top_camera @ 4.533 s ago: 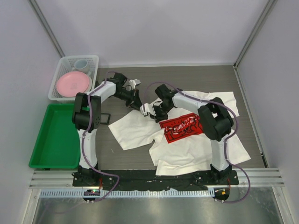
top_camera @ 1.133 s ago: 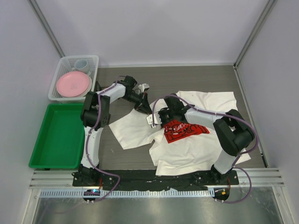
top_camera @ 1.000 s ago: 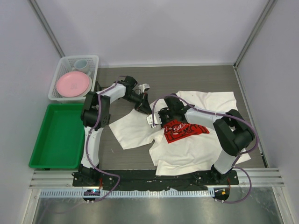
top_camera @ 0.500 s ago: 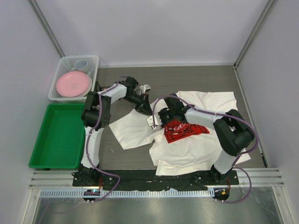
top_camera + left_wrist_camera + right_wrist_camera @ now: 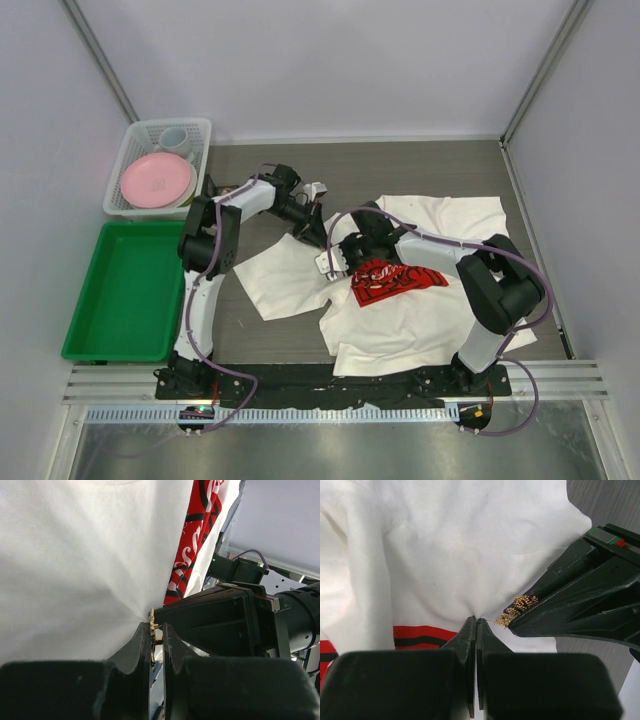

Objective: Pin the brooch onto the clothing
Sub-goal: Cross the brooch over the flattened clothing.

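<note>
Two sets of fingers meet at one small pucker of the T-shirt [image 5: 470, 545], and the coming move turns on how the brooch faces that pucker. The right fingers [image 5: 467, 650] are pressed together on a raised fold of white cloth just above the red print [image 5: 422, 634], and creases run in to their tips. The left fingers [image 5: 140, 647] are nearly closed, pinching the brooch [image 5: 152, 639] edge-on, so only its thin gold rim shows between them.

From the right wrist, the brooch [image 5: 516, 611] is a beaded gold cluster at the tip of the left fingers [image 5: 560, 615], just beside the pinched fold and on its right. A fine gold line seems to run from the brooch toward the fold. That may be the pin, aimed along the cloth ridge, but it is too thin to be sure.

From above, both sets of fingers sit close together at the shirt's left part, on the desk [image 5: 440, 170]. The left arm carries the brooch, so the push is probably its job, sideways into the ridge that the right fingers hold up. I cannot tell whether the pin has entered the fabric.
</note>
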`<control>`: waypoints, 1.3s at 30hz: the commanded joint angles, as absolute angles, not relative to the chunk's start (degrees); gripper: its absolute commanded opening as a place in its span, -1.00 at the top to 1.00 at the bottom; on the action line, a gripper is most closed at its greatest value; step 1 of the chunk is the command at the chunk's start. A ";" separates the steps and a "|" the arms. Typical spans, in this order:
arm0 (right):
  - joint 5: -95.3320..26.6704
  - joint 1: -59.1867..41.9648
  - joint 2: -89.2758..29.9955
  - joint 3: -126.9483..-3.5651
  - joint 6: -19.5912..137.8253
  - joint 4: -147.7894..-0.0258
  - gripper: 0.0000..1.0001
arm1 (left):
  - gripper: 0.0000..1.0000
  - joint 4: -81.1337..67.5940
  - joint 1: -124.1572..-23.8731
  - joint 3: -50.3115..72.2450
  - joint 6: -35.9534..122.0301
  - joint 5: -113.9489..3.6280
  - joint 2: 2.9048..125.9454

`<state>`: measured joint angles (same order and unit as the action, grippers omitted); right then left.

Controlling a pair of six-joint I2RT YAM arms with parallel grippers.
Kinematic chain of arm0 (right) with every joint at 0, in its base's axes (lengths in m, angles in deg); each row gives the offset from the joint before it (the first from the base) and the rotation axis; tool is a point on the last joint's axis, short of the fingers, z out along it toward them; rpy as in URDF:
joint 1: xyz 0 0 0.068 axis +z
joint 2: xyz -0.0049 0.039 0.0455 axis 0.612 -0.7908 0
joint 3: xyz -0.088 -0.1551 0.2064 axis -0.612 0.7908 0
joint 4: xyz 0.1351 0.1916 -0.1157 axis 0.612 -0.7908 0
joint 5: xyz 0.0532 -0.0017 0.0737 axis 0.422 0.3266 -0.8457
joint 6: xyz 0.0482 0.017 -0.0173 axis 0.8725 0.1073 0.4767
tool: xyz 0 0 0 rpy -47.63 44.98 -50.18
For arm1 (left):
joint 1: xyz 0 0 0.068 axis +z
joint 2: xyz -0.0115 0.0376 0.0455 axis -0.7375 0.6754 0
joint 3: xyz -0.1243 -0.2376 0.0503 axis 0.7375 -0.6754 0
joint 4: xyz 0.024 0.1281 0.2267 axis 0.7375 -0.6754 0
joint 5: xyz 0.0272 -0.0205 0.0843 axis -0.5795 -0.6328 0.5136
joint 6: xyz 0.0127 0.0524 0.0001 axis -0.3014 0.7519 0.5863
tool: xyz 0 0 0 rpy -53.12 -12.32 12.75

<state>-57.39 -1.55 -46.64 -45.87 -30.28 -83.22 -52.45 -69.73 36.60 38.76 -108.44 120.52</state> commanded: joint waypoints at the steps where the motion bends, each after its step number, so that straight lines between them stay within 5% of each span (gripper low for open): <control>1: -59.39 -1.09 -44.80 -46.93 -31.72 -82.10 0.98 | 1.00 -53.61 -70.81 38.47 39.50 -109.48 121.03; 25: -57.98 -1.00 -44.71 -46.49 -30.84 -80.52 0.99 | 1.00 -54.66 -71.86 34.42 41.79 -109.74 120.06; 34: -56.40 -1.96 -44.45 -46.05 -31.72 -82.80 0.47 | 1.00 -55.89 -70.81 35.83 42.84 -109.21 120.33; 39: -56.13 -2.41 -44.54 -46.05 -32.60 -83.94 0.40 | 1.00 -56.16 -70.72 36.44 42.93 -109.30 120.68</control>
<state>-56.23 -1.99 -46.64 -45.57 -30.96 -84.84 -54.48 -70.67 35.13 41.84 -108.13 120.59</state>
